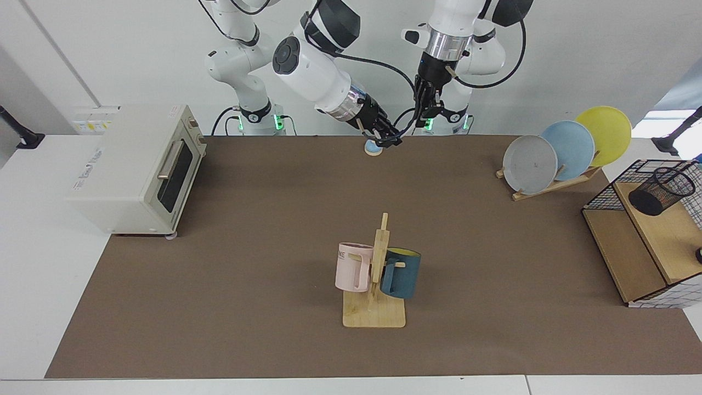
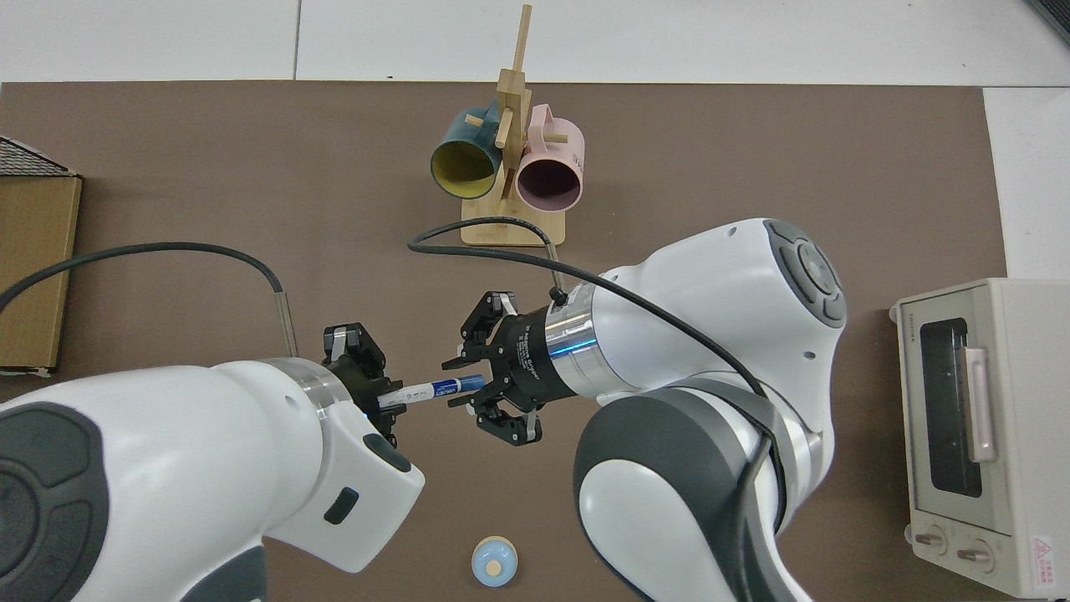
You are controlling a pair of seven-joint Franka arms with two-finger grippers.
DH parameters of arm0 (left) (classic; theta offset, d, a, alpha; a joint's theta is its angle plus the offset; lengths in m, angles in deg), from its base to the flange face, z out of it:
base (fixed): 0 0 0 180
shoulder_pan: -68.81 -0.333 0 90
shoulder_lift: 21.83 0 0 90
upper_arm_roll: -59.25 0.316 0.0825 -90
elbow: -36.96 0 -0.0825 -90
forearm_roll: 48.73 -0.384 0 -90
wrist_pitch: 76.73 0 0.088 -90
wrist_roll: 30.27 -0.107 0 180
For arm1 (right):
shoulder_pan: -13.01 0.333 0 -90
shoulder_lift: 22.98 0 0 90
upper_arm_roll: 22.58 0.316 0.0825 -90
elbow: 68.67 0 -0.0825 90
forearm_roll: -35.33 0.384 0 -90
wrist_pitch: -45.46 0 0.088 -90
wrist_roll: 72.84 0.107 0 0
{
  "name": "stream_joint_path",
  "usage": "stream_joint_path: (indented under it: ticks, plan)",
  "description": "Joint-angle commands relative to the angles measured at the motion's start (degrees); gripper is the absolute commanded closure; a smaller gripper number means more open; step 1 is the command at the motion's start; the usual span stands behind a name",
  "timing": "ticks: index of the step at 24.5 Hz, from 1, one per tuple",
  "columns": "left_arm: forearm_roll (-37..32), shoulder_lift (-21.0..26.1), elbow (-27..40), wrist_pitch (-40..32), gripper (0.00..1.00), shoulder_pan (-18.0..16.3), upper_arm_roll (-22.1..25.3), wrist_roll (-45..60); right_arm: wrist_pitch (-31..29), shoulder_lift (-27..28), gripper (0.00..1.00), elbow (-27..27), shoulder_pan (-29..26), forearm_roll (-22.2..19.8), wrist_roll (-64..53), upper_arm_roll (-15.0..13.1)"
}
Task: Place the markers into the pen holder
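2 arms meet over the far middle of the counter (image 1: 247,307), above the brown mat (image 2: 752,150). 1 marker (image 2: 430,390), white barrel with blue ends, lies level in the air between the 2 end effectors.

Left end effector (image 2: 386,400): fingers closed on the marker's barrel end in the top view. In the facing view it (image 1: 423,122) hangs from the arm based at that view's right, pointing down; the marker cannot be made out there.

Right end effector (image 2: 468,389): jaws partly open, standing on either side of the marker's blue tip, with gaps showing on both sides. In the facing view it (image 1: 387,138) slants down from that view's left.

1 pen holder (image 1: 661,190), black mesh, sits tilted on the upper wooden shelf of 1 wire basket frame (image 1: 603,193) at the counter's end, well apart from the marker.

Other things, counted:
- 1 wooden mug stand (image 1: 375,307) with 2 mugs, 1 pink (image 1: 352,267), 1 dark blue (image 1: 401,272).
- 1 plate rack (image 1: 554,184) with 3 plates: grey (image 1: 529,163), light blue (image 1: 570,145), yellow (image 1: 607,131).
- 1 toaster oven (image 1: 131,167), door shut.
- 1 small light blue round object (image 2: 493,562) on the mat near the arm bases.
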Motion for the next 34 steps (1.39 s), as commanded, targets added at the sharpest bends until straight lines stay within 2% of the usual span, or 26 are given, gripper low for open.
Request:
stream_joint_path:
  ticks: [1,5,12,17,22,25,28,34]
  plan:
    - [-0.06,-1.67,1.76,-1.88,1.00,-0.38,1.18,1.59,4.64,-3.43,0.00,-0.23,-0.96,-8.88,-5.11,-0.16]
    - [-0.33,-1.32,1.68,-3.55,1.00,-1.44,4.51,2.03,11.58,-6.52,0.00,-0.23,-4.81,-13.46,-17.67,-0.78]
    - [-9.63,-0.88,1.59,-5.05,1.00,-2.58,8.56,2.03,19.06,-9.77,0.00,-0.23,-12.64,-28.13,-46.40,-0.69]
    - [-17.45,-0.44,1.59,-6.37,1.00,-2.76,14.09,1.42,19.59,-10.13,0.00,-0.23,-17.56,-36.31,-65.92,-0.69]
    - [-24.40,0.17,1.15,-6.54,1.00,-2.76,16.65,0.63,18.45,-9.95,0.00,-0.41,-20.29,-43.61,-83.85,-0.69]
    - [-28.62,0.78,0.36,-7.07,1.00,-2.76,18.23,-3.48,19.41,-10.30,0.00,-0.41,-22.83,-44.67,-91.42,-0.95]
    - [-30.82,3.06,-2.53,-6.98,1.00,-2.76,22.44,-11.21,21.08,-11.62,0.00,-0.41,-25.91,-44.32,-96.17,-0.86]
    - [-35.75,9.04,-11.49,-5.93,1.00,-2.76,30.44,-27.47,21.96,-12.41,0.00,-0.41,-26.18,-44.50,-98.47,-0.78]
